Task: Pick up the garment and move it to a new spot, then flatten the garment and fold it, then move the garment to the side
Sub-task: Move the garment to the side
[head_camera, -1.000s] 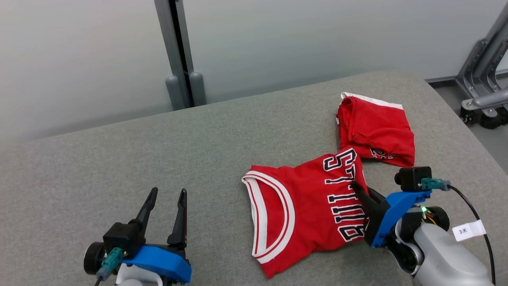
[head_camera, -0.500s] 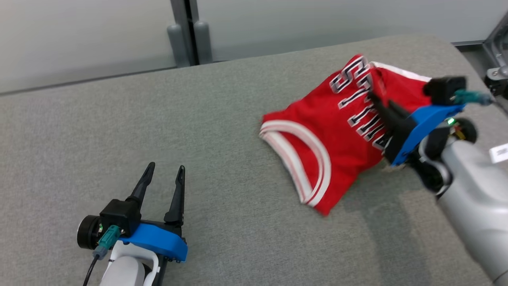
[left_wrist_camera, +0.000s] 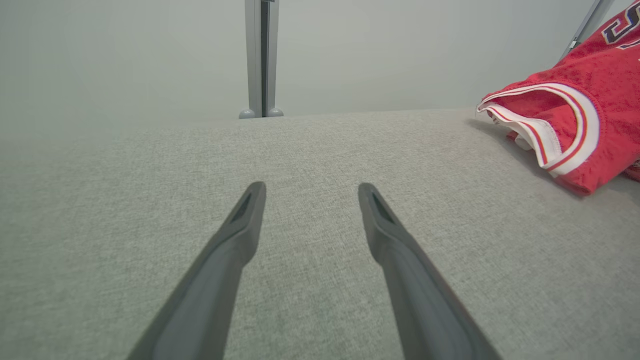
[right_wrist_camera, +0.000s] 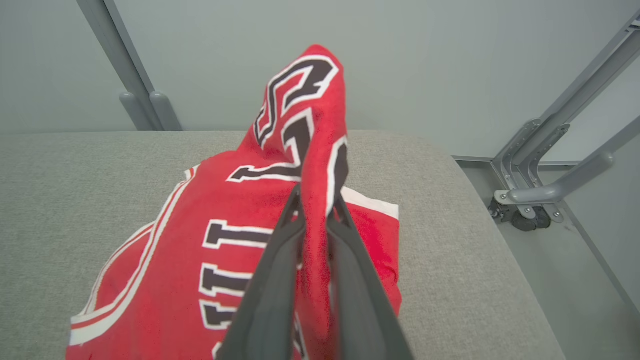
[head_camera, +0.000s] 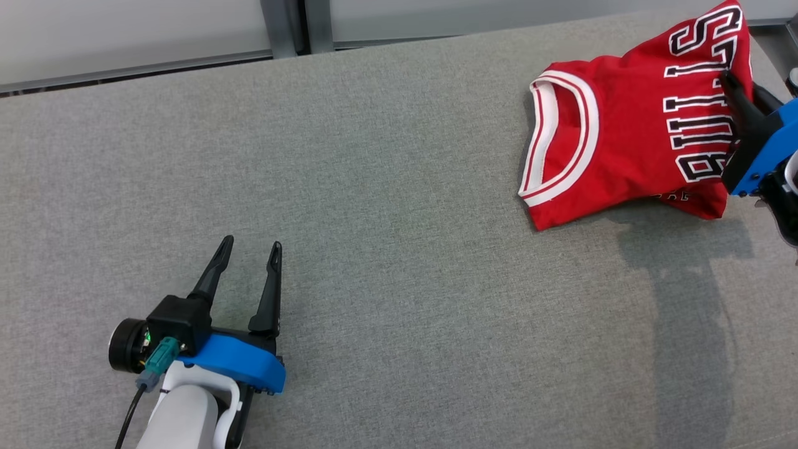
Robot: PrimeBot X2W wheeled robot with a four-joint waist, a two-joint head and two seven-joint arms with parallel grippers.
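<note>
**Red garment pinched at the table's far right end**

The right gripper [head_camera: 740, 92] has its two dark fingers closed tight on a fold of the red garment [head_camera: 623, 137]. In the right wrist view the lettered cloth rises in a peak above the fingertips. The rest of the garment hangs toward the grey table [head_camera: 374, 187], with its white-trimmed neck opening facing the table's middle. The left gripper [head_camera: 251, 244] sits at the table's near left, its fingers spread with nothing between them, well apart from the garment.
</note>
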